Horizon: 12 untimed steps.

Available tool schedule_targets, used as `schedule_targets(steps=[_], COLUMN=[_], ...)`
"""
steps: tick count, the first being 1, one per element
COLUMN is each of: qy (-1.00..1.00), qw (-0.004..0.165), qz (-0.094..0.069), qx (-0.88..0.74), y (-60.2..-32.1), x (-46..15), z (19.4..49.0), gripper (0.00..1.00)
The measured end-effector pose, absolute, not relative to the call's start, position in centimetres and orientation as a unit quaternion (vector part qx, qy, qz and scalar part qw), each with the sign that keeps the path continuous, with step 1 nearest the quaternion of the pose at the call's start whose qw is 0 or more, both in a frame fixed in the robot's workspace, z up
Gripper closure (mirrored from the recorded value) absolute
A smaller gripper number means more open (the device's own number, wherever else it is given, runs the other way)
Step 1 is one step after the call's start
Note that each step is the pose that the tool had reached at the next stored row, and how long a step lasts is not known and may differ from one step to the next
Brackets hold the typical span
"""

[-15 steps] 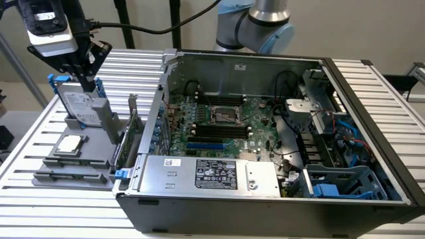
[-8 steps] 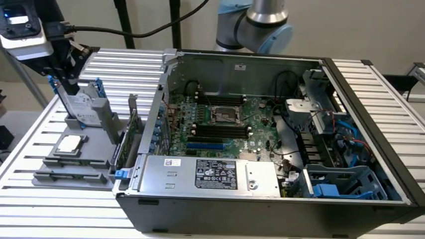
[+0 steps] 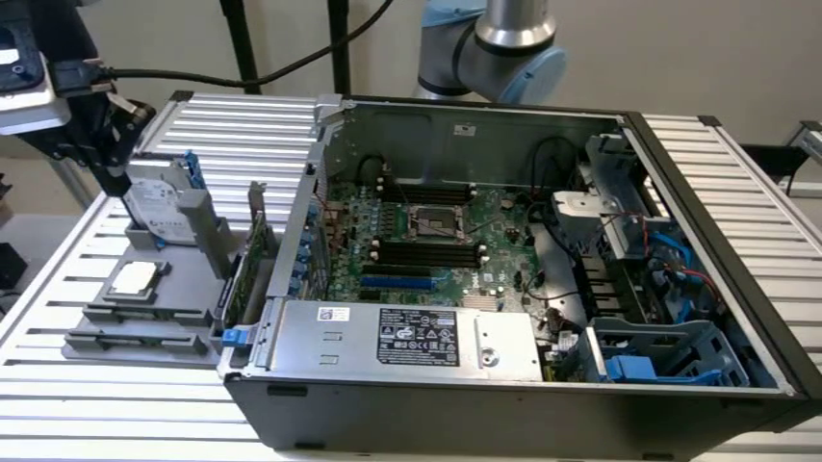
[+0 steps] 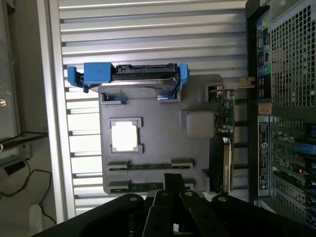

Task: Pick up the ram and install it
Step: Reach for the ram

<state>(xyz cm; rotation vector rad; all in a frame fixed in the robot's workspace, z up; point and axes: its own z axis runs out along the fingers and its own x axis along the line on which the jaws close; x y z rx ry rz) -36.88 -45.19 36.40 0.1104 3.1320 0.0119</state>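
Note:
Two ram sticks stand on edge in a grey holder tray (image 4: 163,143), seen as thin green strips: one ram (image 4: 148,167) and a second ram (image 4: 143,186) beside it. In the exterior view the tray (image 3: 154,332) lies at the exterior view's left of the open computer case (image 3: 514,404). My gripper (image 4: 173,180) hangs above the tray with its fingers shut and nothing between them, its tip over the nearer strip. From outside, the gripper (image 3: 110,178) hovers over the tray.
On the tray also sit the hard drive in a blue caddy (image 4: 128,76), a silver processor (image 4: 124,136) and a green card with a metal bracket (image 4: 224,148). Inside the case the motherboard (image 3: 495,217) shows black memory slots (image 3: 424,252). A power supply (image 3: 411,337) lies at the front.

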Motion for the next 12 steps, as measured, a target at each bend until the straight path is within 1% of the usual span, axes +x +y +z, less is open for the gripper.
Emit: schedule_targets(steps=[12], qy=[0.999], qw=[-0.006], qz=[0.002], qx=[0.035], y=[-48.4], x=[-37.7], z=[35.9], gripper=[0.89])
